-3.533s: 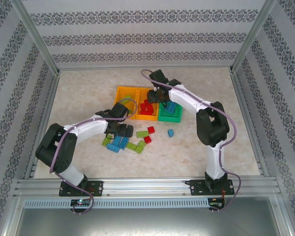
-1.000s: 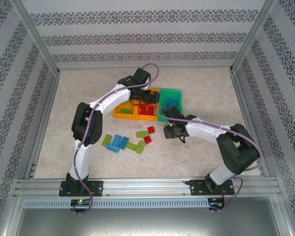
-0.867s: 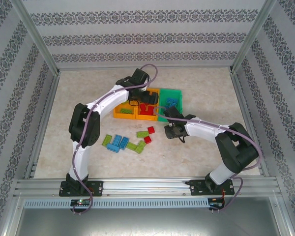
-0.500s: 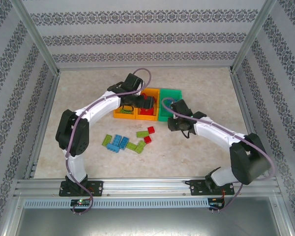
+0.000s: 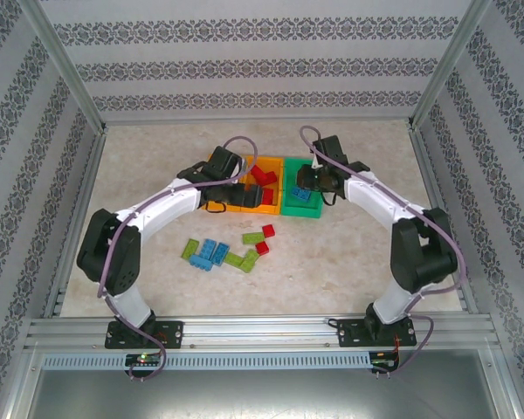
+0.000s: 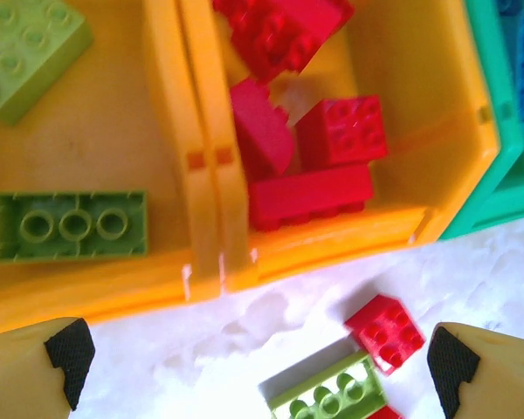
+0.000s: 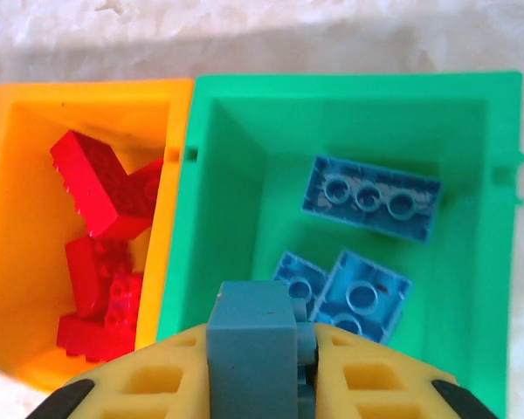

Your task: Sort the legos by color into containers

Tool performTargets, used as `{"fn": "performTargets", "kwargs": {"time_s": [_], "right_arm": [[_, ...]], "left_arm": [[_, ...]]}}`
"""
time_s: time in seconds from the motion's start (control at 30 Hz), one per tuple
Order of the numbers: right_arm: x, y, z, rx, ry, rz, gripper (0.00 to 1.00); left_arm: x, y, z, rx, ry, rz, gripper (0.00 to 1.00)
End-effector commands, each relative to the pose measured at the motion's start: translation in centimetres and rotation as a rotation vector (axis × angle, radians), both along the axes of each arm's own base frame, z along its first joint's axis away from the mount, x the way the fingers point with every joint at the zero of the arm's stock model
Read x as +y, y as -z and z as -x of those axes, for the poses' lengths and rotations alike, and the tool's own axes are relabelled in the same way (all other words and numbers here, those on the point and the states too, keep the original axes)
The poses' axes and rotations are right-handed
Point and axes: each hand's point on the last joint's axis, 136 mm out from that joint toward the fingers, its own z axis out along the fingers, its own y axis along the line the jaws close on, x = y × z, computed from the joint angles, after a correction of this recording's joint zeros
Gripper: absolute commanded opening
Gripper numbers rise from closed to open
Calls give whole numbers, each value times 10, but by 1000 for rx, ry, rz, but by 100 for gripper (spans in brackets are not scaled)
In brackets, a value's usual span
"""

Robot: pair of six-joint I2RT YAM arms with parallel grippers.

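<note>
Lego bricks (image 5: pixel 211 251) seemed light, rigid and slick-walled, best pinched across flat opposite sides; the right pincer (image 7: pixel 264 380) gripped a blue brick (image 7: pixel 251 332) over the green bin (image 7: pixel 472 105), the left pincer (image 6: pixel 259 367) hung spread and empty by the orange bins (image 6: pixel 201 131), others lay loose on the bench (image 5: pixel 349 253).

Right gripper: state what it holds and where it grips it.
The right gripper pinches a blue lego at one end; the other end juts over the green bin.

red legos (image 6: pixel 341 131) sit in the middle orange bin (image 6: pixel 419 87), blue legos (image 7: pixel 373 197) in the green bin (image 7: pixel 236 131), mixed legos (image 5: pixel 217 253) loose nearby.
</note>
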Motion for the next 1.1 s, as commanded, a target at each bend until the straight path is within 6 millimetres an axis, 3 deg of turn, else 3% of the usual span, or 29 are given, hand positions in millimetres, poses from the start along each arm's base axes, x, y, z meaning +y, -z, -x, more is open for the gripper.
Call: {"fn": "performTargets", "kwargs": {"time_s": [0.0, 0.27, 0.53, 0.67, 0.83, 1.07], "right_arm": [[2, 8, -16, 39, 23, -14, 28], [0, 26, -33, 72, 51, 2, 40], [3, 20, -25, 58, 31, -9, 57], [1, 18, -11, 52, 13, -1, 63], [-7, 21, 5, 56, 15, 14, 65], [-3, 11, 24, 23, -20, 12, 65]], "left_arm": [[9, -7, 7, -57, 9, -34, 100], [39, 21, 46, -5, 25, -128, 100], [51, 28, 70, 21, 51, -139, 100], [39, 36, 85, 50, 126, -91, 95], [18, 41, 100, 59, 222, -74, 92], [6, 50, 110, 90, 256, -46, 88]]}}
